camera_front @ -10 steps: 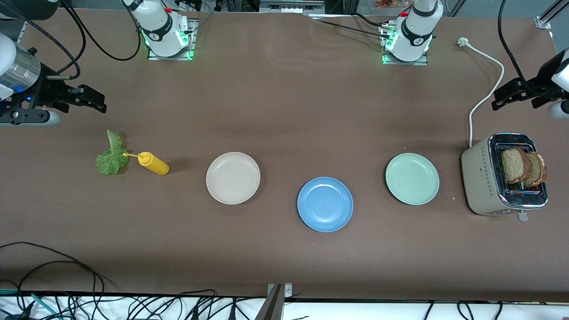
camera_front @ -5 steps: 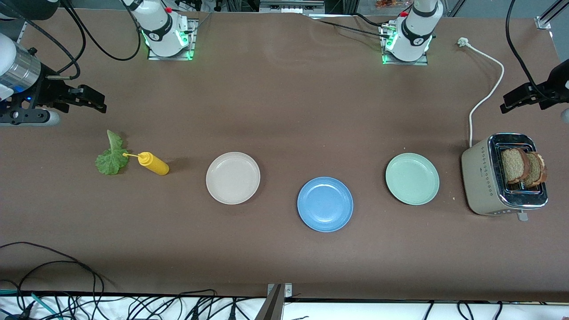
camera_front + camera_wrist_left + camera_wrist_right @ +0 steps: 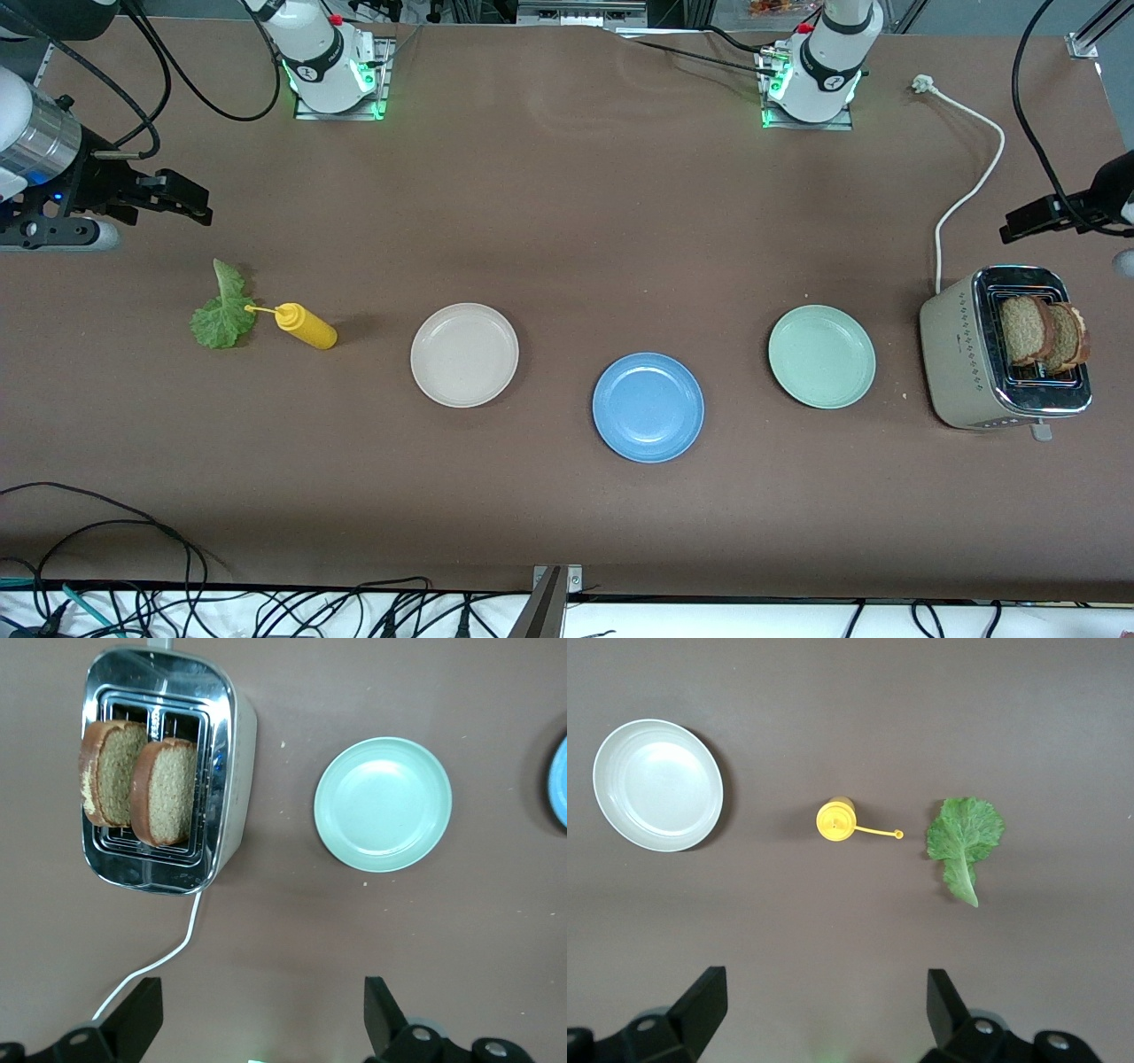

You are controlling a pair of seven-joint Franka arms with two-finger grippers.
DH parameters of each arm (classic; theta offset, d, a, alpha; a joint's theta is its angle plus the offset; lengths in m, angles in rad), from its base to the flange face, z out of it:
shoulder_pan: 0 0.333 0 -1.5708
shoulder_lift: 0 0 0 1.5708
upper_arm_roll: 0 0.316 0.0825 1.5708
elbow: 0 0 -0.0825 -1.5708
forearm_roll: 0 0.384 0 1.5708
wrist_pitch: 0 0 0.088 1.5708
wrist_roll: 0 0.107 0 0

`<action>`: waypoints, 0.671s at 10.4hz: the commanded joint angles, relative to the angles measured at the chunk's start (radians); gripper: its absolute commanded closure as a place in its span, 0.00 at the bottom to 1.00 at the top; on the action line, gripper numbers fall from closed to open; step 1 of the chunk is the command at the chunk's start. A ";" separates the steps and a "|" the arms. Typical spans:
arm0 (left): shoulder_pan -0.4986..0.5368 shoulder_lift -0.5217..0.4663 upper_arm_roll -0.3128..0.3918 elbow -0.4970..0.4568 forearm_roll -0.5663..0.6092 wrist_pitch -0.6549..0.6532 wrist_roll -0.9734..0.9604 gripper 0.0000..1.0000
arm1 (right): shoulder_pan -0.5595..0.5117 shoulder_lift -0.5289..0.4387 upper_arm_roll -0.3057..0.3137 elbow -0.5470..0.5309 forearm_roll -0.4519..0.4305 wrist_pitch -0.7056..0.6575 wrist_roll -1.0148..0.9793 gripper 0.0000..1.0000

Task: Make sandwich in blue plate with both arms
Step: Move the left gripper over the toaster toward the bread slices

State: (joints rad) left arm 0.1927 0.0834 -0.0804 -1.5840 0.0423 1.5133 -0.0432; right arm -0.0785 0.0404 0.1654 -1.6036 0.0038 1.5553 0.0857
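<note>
- Bread (image 3: pixel 1044 331) for the sandwich stands as two brown slices upright in the slots of a beige toaster (image 3: pixel 966 363) at the left arm's end of the table; the left wrist view shows the two slices (image 3: pixel 140 783) side by side in the chrome top of the toaster (image 3: pixel 232 771).
- The toaster's white cord (image 3: pixel 970 190) runs over the table away from the front camera to a loose plug.
- The blue plate (image 3: pixel 648 407) lies bare near the middle of the table, nearer to the front camera than the other two plates, and between them along the table.
- The mint-green plate (image 3: pixel 821 356) sits between the blue plate and the toaster; the beige plate (image 3: pixel 464 354) sits toward the right arm's end.
- A green lettuce leaf (image 3: pixel 221 312) lies flat at the right arm's end of the table, with a yellow squeeze bottle (image 3: pixel 306 325) just beside it; the bottle's tethered cap reaches to the leaf's edge.
- The left gripper (image 3: pixel 261 1014) hangs in the air over bare table near the cord, just past the toaster, fingers (image 3: pixel 137 1014) spread wide and holding nothing.
- The right gripper (image 3: pixel 824 1010) hangs over bare table close to the lettuce and bottle, fingers (image 3: pixel 700 1005) spread wide and holding nothing.
- Black cables (image 3: pixel 97 540) trail along the table edge nearest the front camera.
</note>
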 commanded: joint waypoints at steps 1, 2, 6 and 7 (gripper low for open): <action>0.017 0.065 -0.006 0.032 0.059 -0.010 0.042 0.00 | 0.000 0.013 0.002 0.034 -0.002 -0.027 0.002 0.00; 0.017 0.088 -0.006 0.032 0.092 -0.008 0.034 0.00 | 0.000 0.015 0.002 0.034 -0.002 -0.027 0.002 0.00; 0.100 0.182 -0.006 0.039 0.100 0.019 0.141 0.00 | 0.000 0.015 0.002 0.031 -0.002 -0.027 0.002 0.00; 0.115 0.186 -0.004 0.039 0.053 0.033 0.141 0.00 | 0.000 0.015 0.002 0.031 -0.002 -0.027 0.002 0.00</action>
State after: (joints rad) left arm 0.2826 0.2407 -0.0777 -1.5824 0.1237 1.5389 0.0635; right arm -0.0785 0.0421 0.1653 -1.6024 0.0038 1.5541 0.0857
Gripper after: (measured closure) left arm 0.000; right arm 0.000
